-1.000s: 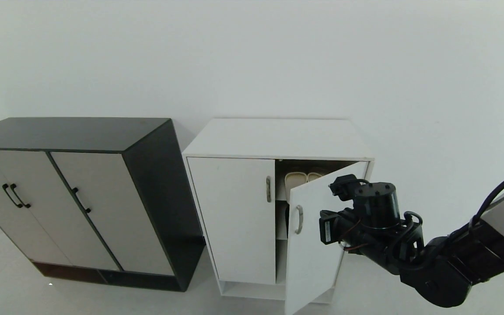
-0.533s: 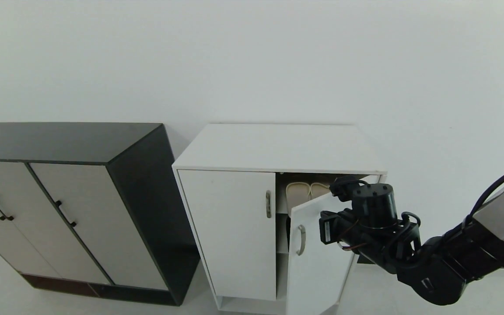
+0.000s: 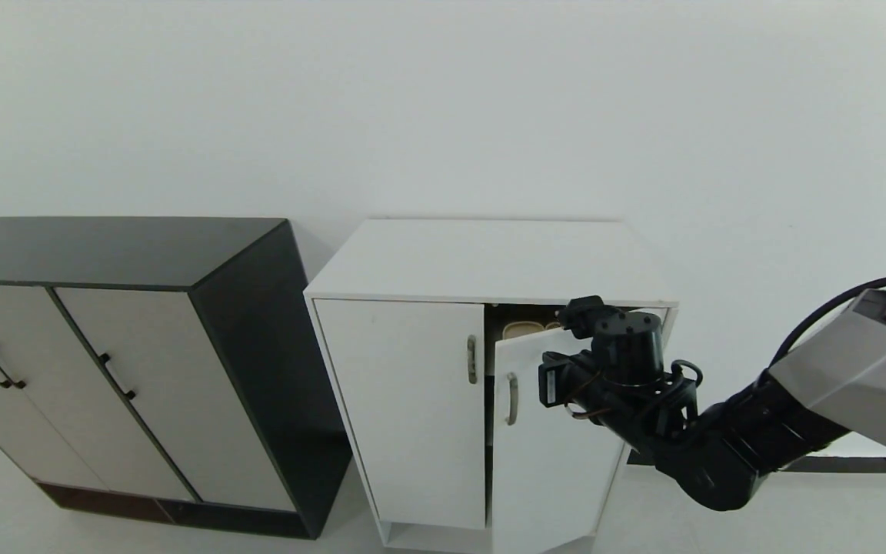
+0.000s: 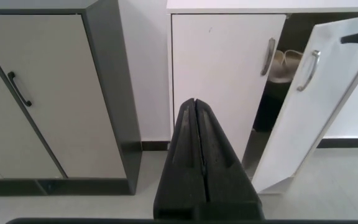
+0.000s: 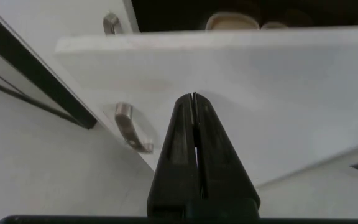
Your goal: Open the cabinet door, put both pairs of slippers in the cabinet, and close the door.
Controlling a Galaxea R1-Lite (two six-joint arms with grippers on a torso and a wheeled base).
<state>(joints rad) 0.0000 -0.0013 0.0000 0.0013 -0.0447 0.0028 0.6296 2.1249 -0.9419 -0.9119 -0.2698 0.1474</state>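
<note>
The white cabinet (image 3: 481, 258) stands against the wall, its left door shut and its right door (image 3: 551, 454) ajar by a narrow gap. A pale pair of slippers (image 3: 524, 330) lies on the top shelf inside, also seen as slippers (image 5: 232, 22) and slippers (image 4: 286, 62). My right gripper (image 3: 575, 317) is shut, its tip (image 5: 194, 97) against the outer face of the right door near its top edge, to the right of the door's handle (image 5: 132, 127). My left gripper (image 4: 195, 102) is shut on nothing, low and in front of the cabinet's left door (image 4: 222, 74).
A dark cabinet (image 3: 120, 246) with light doors and black handles stands directly left of the white one. A plain wall runs behind both. A dark strip (image 3: 835, 464) lies on the floor to the right.
The head camera moved closer at first. The right door has swung from half open to nearly shut, with my right gripper moving left against it. Less of the slippers shows.
</note>
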